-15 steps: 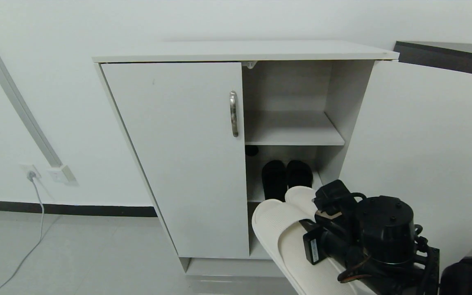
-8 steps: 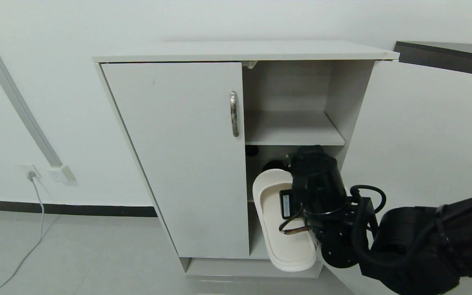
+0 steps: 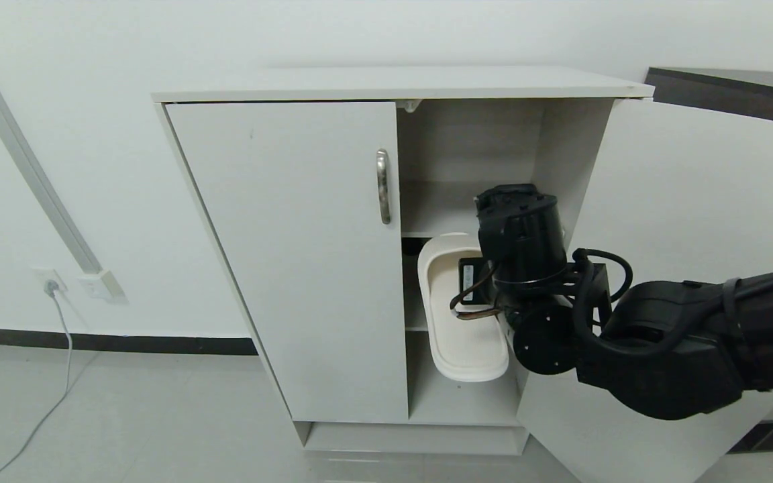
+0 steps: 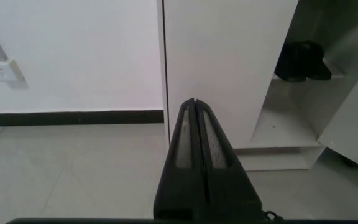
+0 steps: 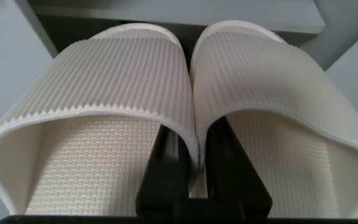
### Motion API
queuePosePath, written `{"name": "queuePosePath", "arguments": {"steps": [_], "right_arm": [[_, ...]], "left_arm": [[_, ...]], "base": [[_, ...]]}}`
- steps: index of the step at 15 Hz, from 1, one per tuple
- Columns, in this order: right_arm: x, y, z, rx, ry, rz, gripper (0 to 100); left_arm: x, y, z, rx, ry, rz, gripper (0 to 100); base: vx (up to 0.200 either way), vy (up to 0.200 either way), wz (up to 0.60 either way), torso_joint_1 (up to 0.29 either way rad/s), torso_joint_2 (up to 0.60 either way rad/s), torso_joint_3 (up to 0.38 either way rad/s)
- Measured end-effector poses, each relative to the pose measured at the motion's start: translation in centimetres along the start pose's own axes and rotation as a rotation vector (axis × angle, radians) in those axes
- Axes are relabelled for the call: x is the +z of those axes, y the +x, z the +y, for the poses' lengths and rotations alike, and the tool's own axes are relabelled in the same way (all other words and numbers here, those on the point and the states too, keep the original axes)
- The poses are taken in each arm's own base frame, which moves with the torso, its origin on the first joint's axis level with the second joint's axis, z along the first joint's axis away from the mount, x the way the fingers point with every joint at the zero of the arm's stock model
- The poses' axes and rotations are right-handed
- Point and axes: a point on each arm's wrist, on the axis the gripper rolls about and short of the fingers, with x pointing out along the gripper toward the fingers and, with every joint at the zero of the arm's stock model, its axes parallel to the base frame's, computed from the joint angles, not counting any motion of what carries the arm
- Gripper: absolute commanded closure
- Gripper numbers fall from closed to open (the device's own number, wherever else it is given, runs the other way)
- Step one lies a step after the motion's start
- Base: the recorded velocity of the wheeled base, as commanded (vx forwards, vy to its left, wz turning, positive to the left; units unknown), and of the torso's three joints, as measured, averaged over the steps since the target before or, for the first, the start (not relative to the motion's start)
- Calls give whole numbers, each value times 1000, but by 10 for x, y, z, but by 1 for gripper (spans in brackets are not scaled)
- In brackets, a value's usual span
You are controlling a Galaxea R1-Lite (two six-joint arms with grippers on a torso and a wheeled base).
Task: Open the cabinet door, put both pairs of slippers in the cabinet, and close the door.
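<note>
Head view: you see the white slippers [image 3: 457,322] held in the cabinet [image 3: 393,84] opening, right door [image 3: 682,221] standing open. Left wrist: your left hand [image 4: 194,143] is pressed together, empty; black slippers [image 4: 300,60] sit inside the cabinet. Right wrist: right hand [image 5: 194,168] is clamped on the white pair's inner edges.

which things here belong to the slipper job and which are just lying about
Job: white slippers, in the right gripper, jaws shut on them; black slippers on a shelf; cabinet; open door.
Just there: wall socket; cable; dark furniture past the cabinet.
</note>
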Motion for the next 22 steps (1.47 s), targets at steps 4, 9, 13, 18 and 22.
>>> {"name": "queuePosePath", "arguments": {"steps": [4,9,13,18,22], "right_arm": [[9,0,0,1,22,-19,100],[11,-1,0,3,28,-25,100],[12,0,-1,1,30,-27,100],[10,2,-2,-7,21,-21,100],[12,17,-9,-40,1,-22,100]], "left_arm": [[0,0,0,0,0,0,100],[0,0,0,-1,1,1,100],[0,0,0,0,1,2,100],[0,0,0,0,1,1,100],[0,0,0,0,1,0,100]], "base": [[0,0,0,0,0,0],[160,0,0,-1,3,2],[200,0,0,7,4,4],[160,0,0,2,4,4],[0,0,0,0,0,0]]}}
